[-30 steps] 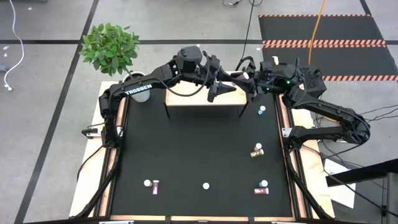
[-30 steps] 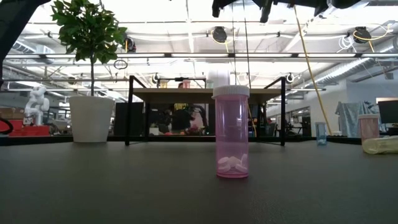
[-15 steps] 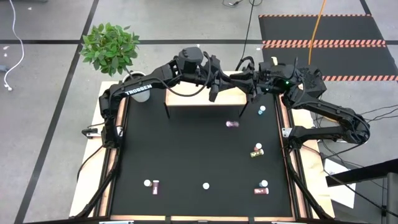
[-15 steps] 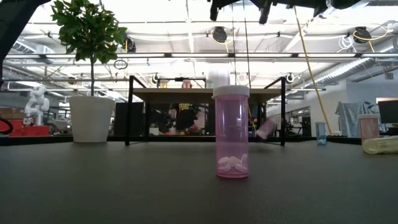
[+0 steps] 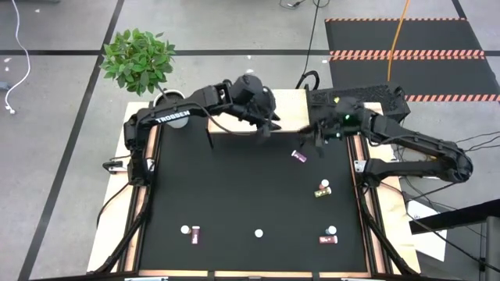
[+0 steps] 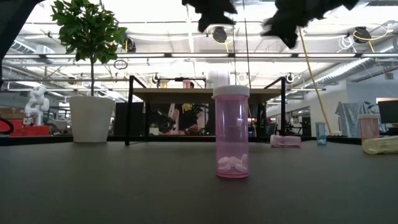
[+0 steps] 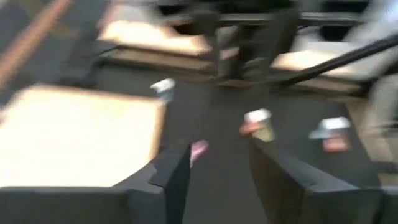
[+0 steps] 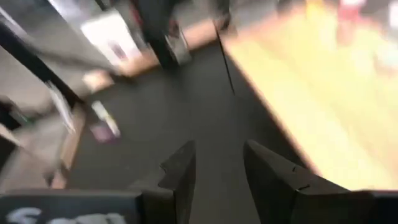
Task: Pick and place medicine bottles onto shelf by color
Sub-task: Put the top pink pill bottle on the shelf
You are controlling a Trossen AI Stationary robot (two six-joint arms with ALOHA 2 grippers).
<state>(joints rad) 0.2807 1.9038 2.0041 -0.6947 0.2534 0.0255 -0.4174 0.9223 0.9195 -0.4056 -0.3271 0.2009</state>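
A pink medicine bottle (image 5: pixel 298 156) lies on its side on the black mat, in front of the shelf's (image 5: pixel 291 100) right end; the low view shows this bottle (image 6: pixel 285 141) flat on the mat. My left gripper (image 5: pixel 268 129) hangs open above the shelf's front edge, tipped down. Right of the lying bottle my right gripper (image 5: pixel 307 140) is open too, above the mat. In the wrist views the left gripper (image 7: pixel 214 177) and the right gripper (image 8: pixel 217 171) have nothing between their fingers. Another pink bottle (image 6: pixel 231 134) stands upright near the front edge.
A yellow bottle (image 5: pixel 322 190) lies at mid right. More bottles sit near the front edge, one pair on the left (image 5: pixel 190 231), one on the right (image 5: pixel 329 236). A potted plant (image 5: pixel 141 58) stands at the far left corner. The mat's middle (image 5: pixel 234 187) is bare.
The pink bottle that was up between the two grippers above the shelf has fallen to the mat and lies on its side in front of the shelf. Both grippers have tipped downward and sunk, coming toward the near edge.
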